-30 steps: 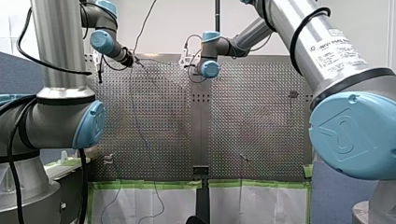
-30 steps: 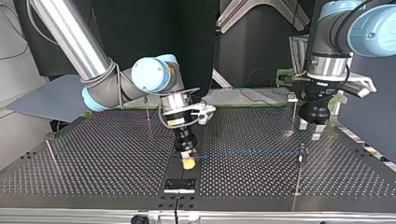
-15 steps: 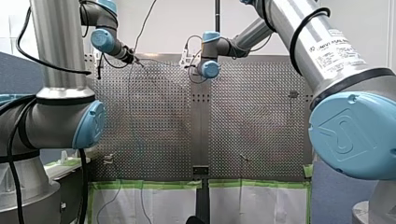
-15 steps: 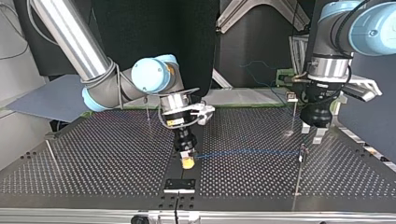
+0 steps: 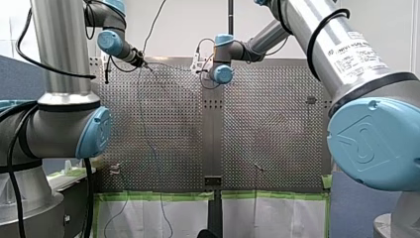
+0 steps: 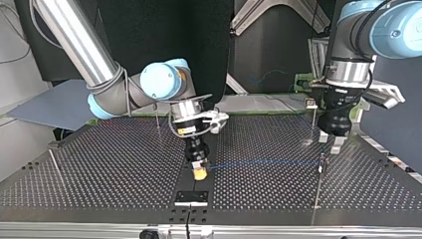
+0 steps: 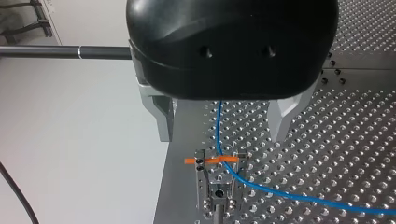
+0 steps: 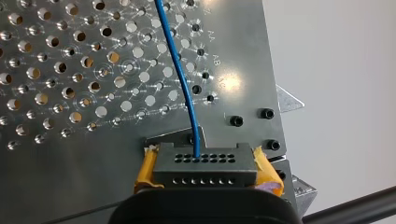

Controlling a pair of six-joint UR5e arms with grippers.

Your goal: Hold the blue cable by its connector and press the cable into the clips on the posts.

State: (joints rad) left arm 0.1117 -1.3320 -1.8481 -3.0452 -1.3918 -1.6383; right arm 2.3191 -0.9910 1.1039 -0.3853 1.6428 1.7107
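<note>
Cable, blue, thin, round-jacketed [image 6: 263,162]: runs low and nearly straight over the perforated metal table [image 6: 99,174] across the middle of the top view, from the right end effector [image 6: 200,173] at centre frame to a slim upright metal post [image 6: 318,184] right of centre. One end terminates in a dark grey rectangular multi-hole connector [image 8: 205,164]. The right end effector is clamped on this connector between its yellow pads [image 8: 145,170], and the cable leaves the connector face straight ahead of the fingers. At the post the cable lies across a small metal clip with an orange strip [image 7: 219,168], crossing the strip close to the slot; whether it is seated there cannot be told. Left end effector [image 7: 224,133], black-bodied with bare metal fingers [image 7: 162,116]: fingers apart, gripping nothing, hanging above the clip with the cable passing between them. Further thin posts, one at far left of the top view [image 6: 56,167] and two toward the back [image 6: 157,117], [image 6: 313,119]: no cable seen on them. Handling, by judgement: the cable is light and limp, with a smooth jacket that is likely to slide between fingers, and it holds a line only under tension. The connector is rigid and is the sound place to grip. The thin wire's entry into it is the weak point under a hard pull. Pressing is best applied on the cable close beside the clip.
</note>
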